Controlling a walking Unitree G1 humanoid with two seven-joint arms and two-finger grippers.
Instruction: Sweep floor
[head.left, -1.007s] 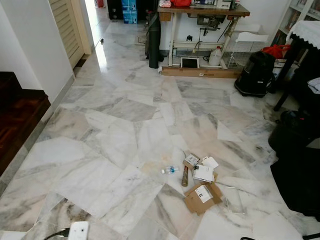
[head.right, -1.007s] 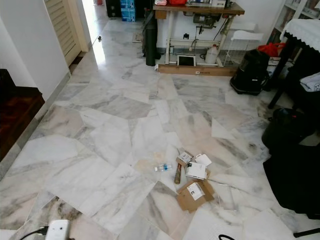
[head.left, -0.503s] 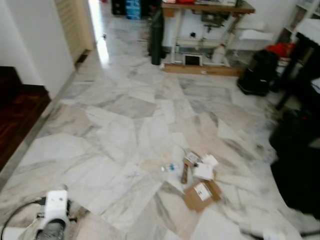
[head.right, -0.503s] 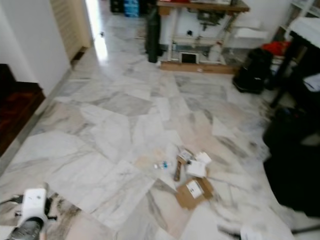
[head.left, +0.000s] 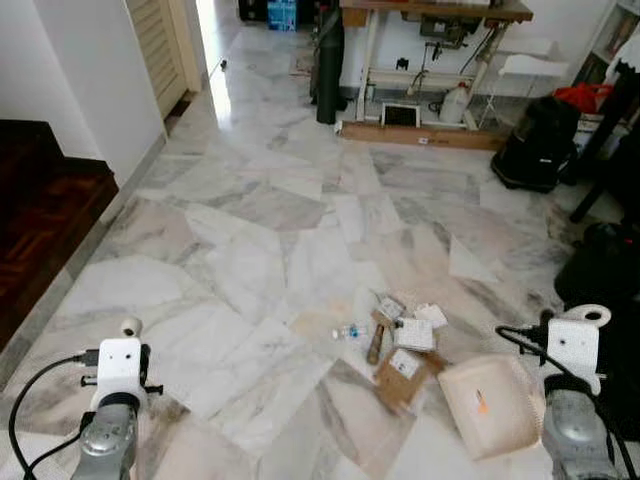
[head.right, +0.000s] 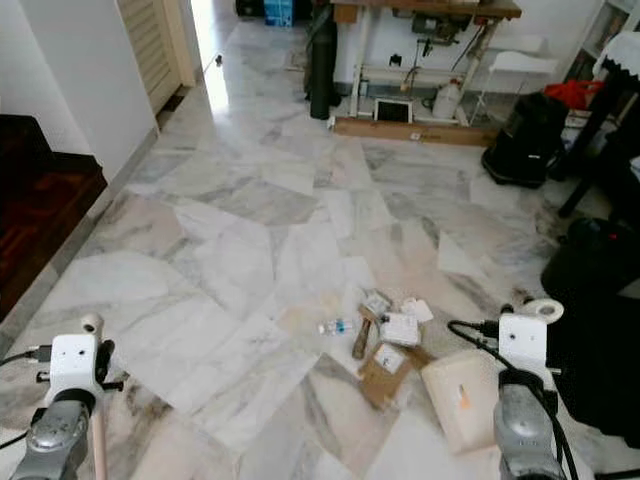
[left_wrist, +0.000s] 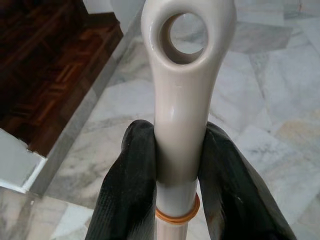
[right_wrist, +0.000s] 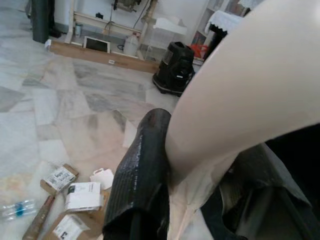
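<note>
My left gripper (left_wrist: 178, 135) is shut on the cream broom handle (left_wrist: 182, 75), just below its hanging hole; the handle's top (head.left: 129, 326) rises beside my left wrist at the lower left. My right gripper (right_wrist: 200, 145) is shut on the cream dustpan's handle (right_wrist: 250, 85). The dustpan (head.left: 490, 405) hangs low at the lower right, tilted, just right of the litter. The litter pile (head.left: 400, 350) lies on the marble floor: flattened cardboard (head.left: 398, 375), small boxes (head.left: 412, 333), a brown tube (head.left: 375, 347) and a small plastic bottle (head.left: 350, 331).
A dark wooden step (head.left: 40, 220) and white wall stand at the left. At the back are a work table (head.left: 430, 12), a black roll (head.left: 330, 65) and a black vacuum (head.left: 535, 150). Dark furniture (head.left: 605, 270) crowds the right side. Open marble floor (head.left: 250, 240) lies ahead.
The camera has tilted and shifted. Both arms have risen into view: the left with the broom handle, the right bringing the dustpan in beside the litter pile.
</note>
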